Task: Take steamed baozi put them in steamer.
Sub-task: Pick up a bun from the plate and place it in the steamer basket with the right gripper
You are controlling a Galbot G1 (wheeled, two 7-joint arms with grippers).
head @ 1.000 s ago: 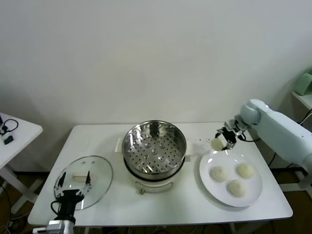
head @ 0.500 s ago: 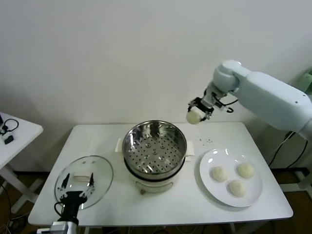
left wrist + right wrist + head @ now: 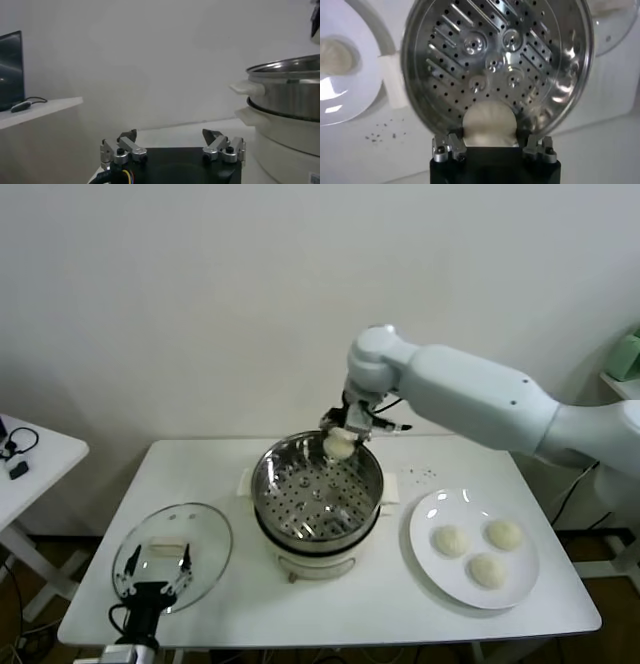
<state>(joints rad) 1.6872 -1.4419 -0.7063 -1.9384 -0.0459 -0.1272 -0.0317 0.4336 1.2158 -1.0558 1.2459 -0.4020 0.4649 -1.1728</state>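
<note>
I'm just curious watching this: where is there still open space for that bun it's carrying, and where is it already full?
The shiny round steel steamer has a bare hole-dotted floor; the right gripper holds a cream-white baozi over its far rim. The flat white plate is crowded with three buns. Bare white table lies in front of the steamer, between plate and round glass lid.

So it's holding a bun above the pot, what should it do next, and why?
Probably lower and let go. The right gripper holds a bun over the steamer's far rim, and the perforated floor is bare. Three buns wait on the plate. The left gripper idles over the lid.
</note>
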